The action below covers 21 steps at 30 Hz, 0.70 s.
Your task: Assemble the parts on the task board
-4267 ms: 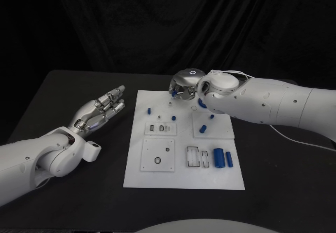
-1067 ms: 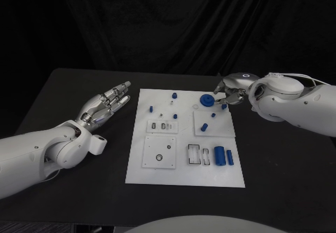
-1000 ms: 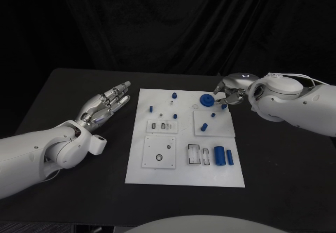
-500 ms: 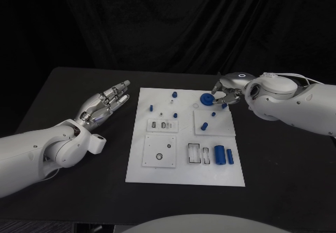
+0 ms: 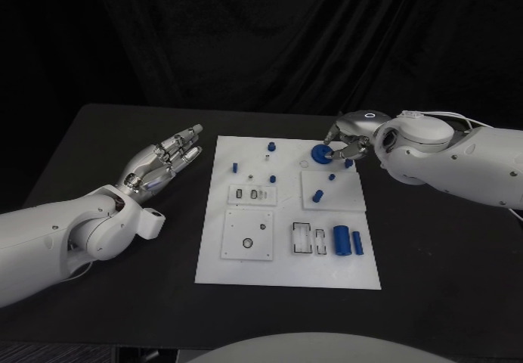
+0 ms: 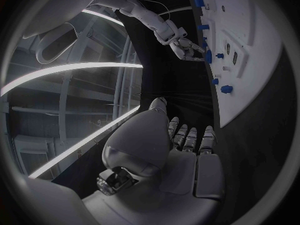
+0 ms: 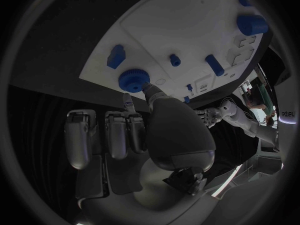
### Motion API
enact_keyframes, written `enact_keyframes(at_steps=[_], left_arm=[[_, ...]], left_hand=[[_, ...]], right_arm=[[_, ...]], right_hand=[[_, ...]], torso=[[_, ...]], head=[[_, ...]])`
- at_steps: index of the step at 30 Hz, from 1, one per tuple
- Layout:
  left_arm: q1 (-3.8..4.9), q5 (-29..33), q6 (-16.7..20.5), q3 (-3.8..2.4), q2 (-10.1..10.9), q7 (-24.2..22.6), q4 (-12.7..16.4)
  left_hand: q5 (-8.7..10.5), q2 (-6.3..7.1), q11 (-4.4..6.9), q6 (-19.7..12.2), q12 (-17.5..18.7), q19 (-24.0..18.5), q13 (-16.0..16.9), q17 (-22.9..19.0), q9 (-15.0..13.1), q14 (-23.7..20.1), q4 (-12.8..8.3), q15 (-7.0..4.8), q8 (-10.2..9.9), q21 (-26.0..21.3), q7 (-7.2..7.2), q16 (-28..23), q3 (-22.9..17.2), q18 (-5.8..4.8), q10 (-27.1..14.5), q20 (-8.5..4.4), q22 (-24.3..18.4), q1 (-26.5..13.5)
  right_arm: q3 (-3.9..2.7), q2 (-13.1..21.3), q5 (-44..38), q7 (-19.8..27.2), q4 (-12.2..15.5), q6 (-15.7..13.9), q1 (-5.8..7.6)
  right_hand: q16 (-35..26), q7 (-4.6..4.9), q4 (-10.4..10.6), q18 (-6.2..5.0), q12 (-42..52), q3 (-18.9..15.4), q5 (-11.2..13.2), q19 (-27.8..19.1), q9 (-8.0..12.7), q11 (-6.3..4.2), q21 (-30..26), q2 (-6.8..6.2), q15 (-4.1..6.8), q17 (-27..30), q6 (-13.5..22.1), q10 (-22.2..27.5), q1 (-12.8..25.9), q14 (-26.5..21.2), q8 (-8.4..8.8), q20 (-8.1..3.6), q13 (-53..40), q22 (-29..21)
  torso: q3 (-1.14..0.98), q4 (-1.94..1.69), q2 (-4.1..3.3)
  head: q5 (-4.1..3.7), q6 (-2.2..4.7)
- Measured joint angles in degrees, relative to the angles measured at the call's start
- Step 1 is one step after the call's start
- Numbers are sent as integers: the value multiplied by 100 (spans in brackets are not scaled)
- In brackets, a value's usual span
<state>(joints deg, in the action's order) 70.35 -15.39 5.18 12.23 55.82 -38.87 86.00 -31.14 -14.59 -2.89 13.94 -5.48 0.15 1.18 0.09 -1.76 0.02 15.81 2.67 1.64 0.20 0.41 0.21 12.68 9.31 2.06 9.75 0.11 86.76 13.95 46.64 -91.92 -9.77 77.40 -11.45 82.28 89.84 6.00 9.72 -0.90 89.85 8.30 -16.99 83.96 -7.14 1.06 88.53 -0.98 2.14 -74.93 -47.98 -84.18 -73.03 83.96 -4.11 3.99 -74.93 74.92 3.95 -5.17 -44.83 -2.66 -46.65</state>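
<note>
A: Since half a second ago the right hand [image 5: 347, 142] has crept a little closer over the blue gear [image 5: 320, 154] at the far right corner of the task board [image 5: 286, 276]; nothing else has shifted.

B: And the left hand [image 5: 162, 163]?

A: It hovers off the board's left edge, fingers apart, holding nothing.

B: Is the right hand clamped on the gear?

A: One fingertip [image 7: 148, 89] meets the gear's [image 7: 133, 78] rim in the right wrist view, but I cannot tell whether anything presses from the other side, so I won't call it a grip.

B: What could go wrong?

A: I'd judge a one-sided push might tip or slide the gear off its seat, or nudge the small blue peg [image 5: 349, 163] just beside it.

B: Hidden bits?

A: Whatever sits under the gear, and the right hand's far fingers behind its own wrist.
</note>
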Motion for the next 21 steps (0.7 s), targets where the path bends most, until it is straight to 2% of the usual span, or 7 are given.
enact_keyframes(at_steps=[5,10,17,21], left_arm=[[0,0,-10,0,-8,0,-5],[0,0,-28,0,-19,0,-13],[-1,1,-49,0,-25,0,-21],[-1,1,-59,0,-29,0,-24]], left_hand=[[0,0,0,0,0,0,0,0,0,0,0,0,0,0,0,0,0,0,0,0,0,0],[0,24,0,0,0,0,0,1,0,0,-16,0,0,0,0,0,-16,0,0,0,0,23],[0,23,-19,0,0,0,0,1,1,0,-16,0,0,0,0,0,-15,0,19,0,0,23],[0,23,-19,0,0,0,0,-1,1,0,-16,0,0,0,0,0,-15,0,19,0,0,23]], right_arm=[[0,-99,-3,-3,-110,7,-39],[0,-204,-5,-4,-217,11,-78],[-14,-300,-9,0,-290,19,-130],[-26,-317,-14,1,-313,14,-140]], right_hand=[[0,31,0,0,0,0,1,0,1,0,0,-22,0,0,31,0,22,0,0,0,0,0],[0,31,0,0,0,0,174,0,-18,0,0,-22,0,0,31,0,22,0,0,0,1,0],[0,52,-55,-1,0,22,268,0,-63,0,0,-22,0,1,11,1,22,0,-2,0,1,-1],[0,49,-113,0,0,48,296,0,-121,0,0,-22,0,1,-117,1,22,0,-83,0,1,-1]], torso=[[-1,-1,1],[-1,-1,1],[-1,-2,2],[-2,-2,2]], head=[[-25,19],[-28,23],[-20,-3],[-20,-9]])
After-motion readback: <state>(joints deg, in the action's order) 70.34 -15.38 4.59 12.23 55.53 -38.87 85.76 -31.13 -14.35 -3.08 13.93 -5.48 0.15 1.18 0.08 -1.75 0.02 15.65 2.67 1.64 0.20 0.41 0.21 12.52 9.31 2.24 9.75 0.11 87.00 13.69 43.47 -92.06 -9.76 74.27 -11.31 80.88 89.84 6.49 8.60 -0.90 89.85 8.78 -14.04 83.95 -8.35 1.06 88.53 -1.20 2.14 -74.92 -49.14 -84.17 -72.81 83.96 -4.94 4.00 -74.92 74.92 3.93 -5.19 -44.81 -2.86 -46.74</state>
